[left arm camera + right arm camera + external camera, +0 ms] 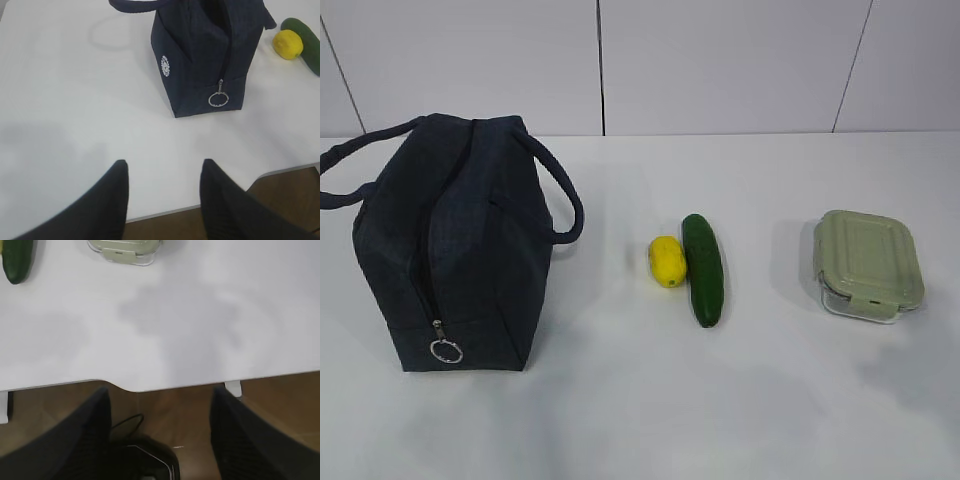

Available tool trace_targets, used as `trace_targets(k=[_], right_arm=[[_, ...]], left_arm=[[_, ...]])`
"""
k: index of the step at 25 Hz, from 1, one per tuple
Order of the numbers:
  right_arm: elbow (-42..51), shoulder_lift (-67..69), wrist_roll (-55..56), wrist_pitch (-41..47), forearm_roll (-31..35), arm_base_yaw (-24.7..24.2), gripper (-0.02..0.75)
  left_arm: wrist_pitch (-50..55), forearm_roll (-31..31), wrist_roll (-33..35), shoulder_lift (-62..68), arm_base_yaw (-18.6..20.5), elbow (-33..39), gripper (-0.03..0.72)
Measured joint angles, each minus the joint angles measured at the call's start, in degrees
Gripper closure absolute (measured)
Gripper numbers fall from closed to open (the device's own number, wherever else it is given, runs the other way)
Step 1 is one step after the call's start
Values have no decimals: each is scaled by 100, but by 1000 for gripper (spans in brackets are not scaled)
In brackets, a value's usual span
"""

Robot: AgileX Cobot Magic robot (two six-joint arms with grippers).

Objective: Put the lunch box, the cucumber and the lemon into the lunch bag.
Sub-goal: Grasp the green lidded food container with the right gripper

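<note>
The navy lunch bag (460, 240) stands at the left of the white table, zipper shut, its ring pull (446, 351) hanging at the near end. It also shows in the left wrist view (210, 55). The yellow lemon (667, 260) lies against the dark green cucumber (703, 268) at mid-table; both show in the left wrist view, lemon (288, 44), cucumber (306, 41). The lunch box (867, 264) with sage-green lid sits at the right. My left gripper (164, 170) is open and empty over the table's front edge. My right gripper (159, 395) is open and empty, in front of the table's edge.
The right wrist view shows the cucumber's tip (18, 261) and the lunch box's near edge (125, 250) at the top, brown floor and a black cable (131, 421) beyond the table's front edge. Neither arm shows in the exterior view.
</note>
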Motion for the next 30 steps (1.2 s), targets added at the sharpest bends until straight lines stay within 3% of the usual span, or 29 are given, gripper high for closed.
trace_targets(k=[5, 18, 25, 30], right_arm=[[-387, 1357, -200, -260, 222, 0, 272], [-1745, 4074, -2252, -907, 2685, -178, 271], [-2075, 4851, -3809, -297, 4654, -1384, 272], [-2087, 5423, -4891, 374, 5712, -2167, 271]], left_arm=[[0, 0, 0, 0, 0, 0, 367], [0, 0, 0, 0, 0, 0, 367], [0, 0, 0, 0, 0, 0, 367], [0, 0, 0, 0, 0, 0, 367]])
